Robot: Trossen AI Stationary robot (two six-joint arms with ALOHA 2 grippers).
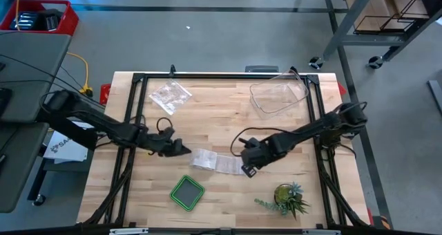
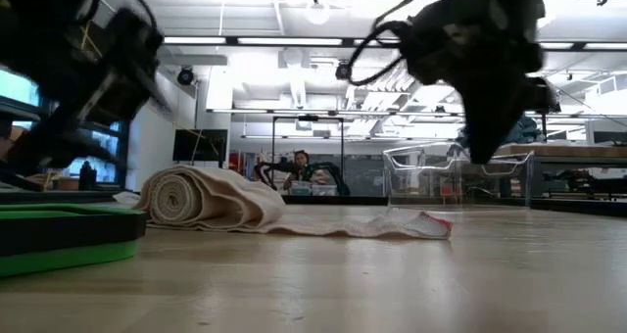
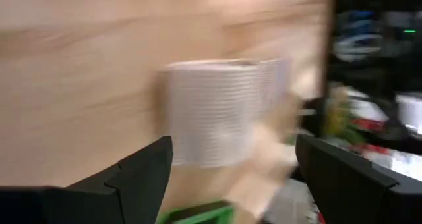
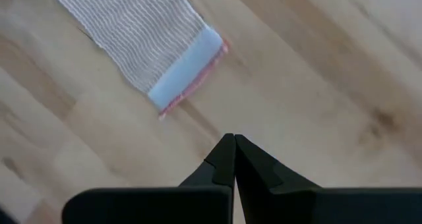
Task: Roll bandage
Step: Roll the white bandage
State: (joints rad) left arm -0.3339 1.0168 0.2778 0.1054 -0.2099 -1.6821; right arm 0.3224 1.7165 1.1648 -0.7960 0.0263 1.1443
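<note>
The left gripper [image 1: 185, 149] is being held spread wide and empty just beside the rolled end of the thin white gauze bandage [image 1: 215, 162], which is lying partly unrolled at the middle of the pale wooden table [image 1: 228, 117]. Just past its flat end, the right gripper [image 1: 247, 171] is being kept pressed together, gripping nothing.

Bandage [image 1: 215, 162] is seen mid-frame in the high view, white ribbed gauze, partly rolled at its left end. The loose tail is laid flat rightward, ending in a pale strip with a red edge.
</note>
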